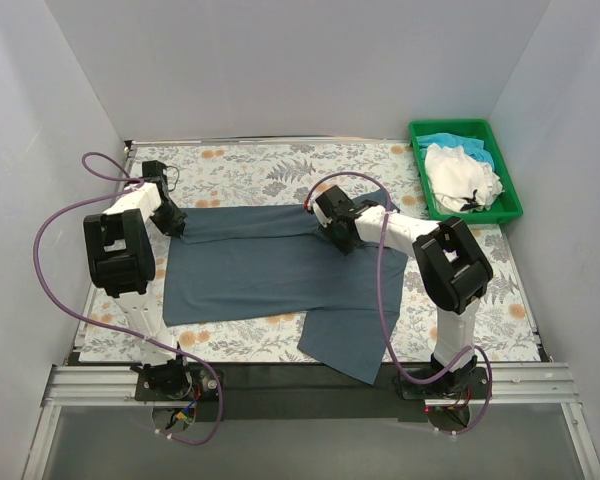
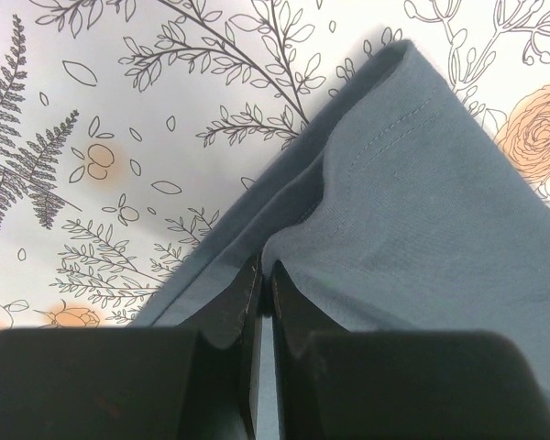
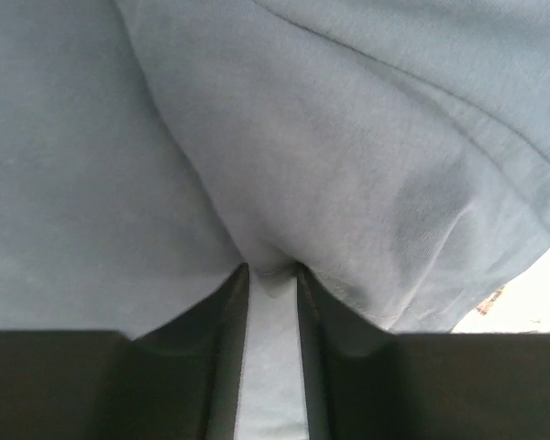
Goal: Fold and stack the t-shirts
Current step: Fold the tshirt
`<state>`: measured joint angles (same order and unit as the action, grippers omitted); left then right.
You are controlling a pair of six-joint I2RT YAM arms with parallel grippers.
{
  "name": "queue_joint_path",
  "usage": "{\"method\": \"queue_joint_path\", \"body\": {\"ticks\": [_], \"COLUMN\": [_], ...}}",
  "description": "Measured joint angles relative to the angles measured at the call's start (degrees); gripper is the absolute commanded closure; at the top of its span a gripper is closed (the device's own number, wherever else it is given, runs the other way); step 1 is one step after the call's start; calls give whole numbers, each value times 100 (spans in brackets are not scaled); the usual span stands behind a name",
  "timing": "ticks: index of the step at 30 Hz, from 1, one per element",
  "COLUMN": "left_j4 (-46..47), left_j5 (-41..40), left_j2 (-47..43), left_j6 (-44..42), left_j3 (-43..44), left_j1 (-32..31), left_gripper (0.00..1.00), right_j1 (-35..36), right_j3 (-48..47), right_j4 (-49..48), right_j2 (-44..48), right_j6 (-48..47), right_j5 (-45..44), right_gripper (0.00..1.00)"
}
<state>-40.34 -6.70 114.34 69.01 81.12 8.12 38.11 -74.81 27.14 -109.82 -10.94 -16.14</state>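
The dark slate blue-grey t-shirt (image 1: pixel 260 265) lies spread on the floral table, its far edge folded over, one sleeve hanging toward the front edge. My left gripper (image 1: pixel 176 226) is shut on the shirt's far left corner; in the left wrist view the jaws (image 2: pixel 264 275) pinch the folded hem (image 2: pixel 385 211). My right gripper (image 1: pixel 336 238) is closing on the shirt's far right part; in the right wrist view (image 3: pixel 271 273) cloth (image 3: pixel 284 147) bunches between the jaws. The white t-shirt (image 1: pixel 462 175) and the turquoise-blue t-shirt (image 1: pixel 442 141) lie crumpled in the green tray.
The green plastic tray (image 1: pixel 510 200) stands at the far right of the table. White walls enclose the table on three sides. The floral tablecloth (image 1: pixel 260 172) shows beyond the shirt and along the front (image 1: pixel 230 338).
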Motion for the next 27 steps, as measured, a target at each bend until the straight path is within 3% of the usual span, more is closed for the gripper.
{"method": "queue_joint_path", "body": {"ticks": [5, 16, 18, 23, 27], "left_j4": [-11, -85, -107, -160, -168], "left_j5": [2, -26, -48, -140, -164], "left_j2": [0, 7, 13, 46, 70], "left_j6": [0, -4, -11, -24, -37], "left_j3": [7, 94, 114, 184, 234], "left_j1": [0, -4, -9, -11, -11], "left_gripper": [93, 93, 93, 93, 93], "right_j1": [0, -20, -22, -76, -170], "right_j3": [0, -136, -243, -269, -271], "right_j4": [-52, 326, 455, 739, 964], "right_j2": [-26, 332, 341, 337, 337], "right_j6": [2, 2, 2, 24, 114], "right_j5": [-133, 603, 835, 1429, 1808], "right_gripper": [99, 99, 95, 69, 57]}}
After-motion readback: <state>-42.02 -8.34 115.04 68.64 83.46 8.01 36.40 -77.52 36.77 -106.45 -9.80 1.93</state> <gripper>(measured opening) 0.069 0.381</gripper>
